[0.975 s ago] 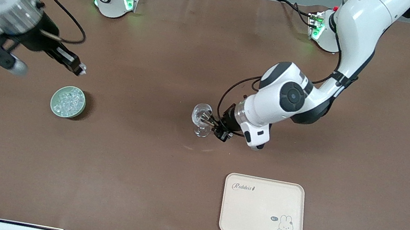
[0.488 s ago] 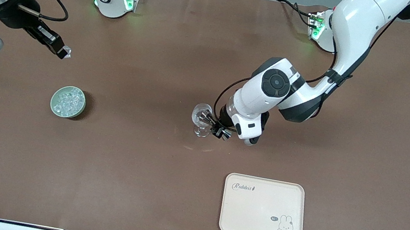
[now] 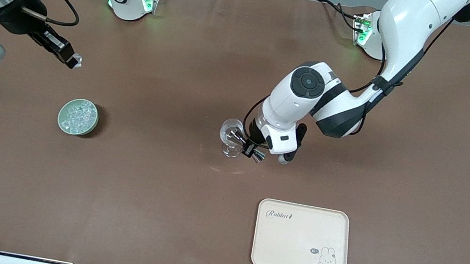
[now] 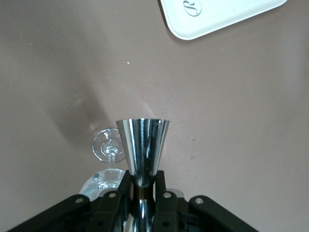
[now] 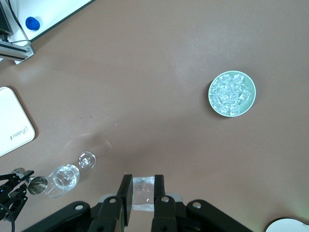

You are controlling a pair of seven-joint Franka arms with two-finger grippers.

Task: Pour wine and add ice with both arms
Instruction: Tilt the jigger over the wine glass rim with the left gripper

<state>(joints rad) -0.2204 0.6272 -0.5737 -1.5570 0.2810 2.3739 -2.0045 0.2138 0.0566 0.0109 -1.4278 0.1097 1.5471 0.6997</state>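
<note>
On the worktop: a flat brown matte sheet (image 3: 157,195) carries everything.
Ice bowl: a small round pale green bowl (image 3: 78,116), smooth-rimmed, heaped with clear glinting ice (image 3: 77,117) cubes, toward the right arm's end.
Glass: a clear stemmed glass (image 3: 231,137) with a round foot stands near the middle of the worktop.
Tray: a cream rectangular tray (image 3: 302,239) with rounded corners, a printed rabbit and the word "Rabbit", nearer the front camera than the glass.
Left gripper (image 3: 255,152): just beside the glass; its black fingers (image 4: 164,191) are clamped tight on the narrow waist of a polished steel jigger (image 4: 143,151), an hourglass-shaped double cone with mirror-like walls.
Right gripper (image 3: 72,60): up in the air over bare worktop, well apart from the bowl; its black fingers (image 5: 126,195) stand narrow, pinching one clear squarish ice cube (image 5: 143,193) between them.
Ice relative to fingers: one cube sits in the right fingers; the remaining cubes lie in the bowl, well apart from both grippers.
</note>
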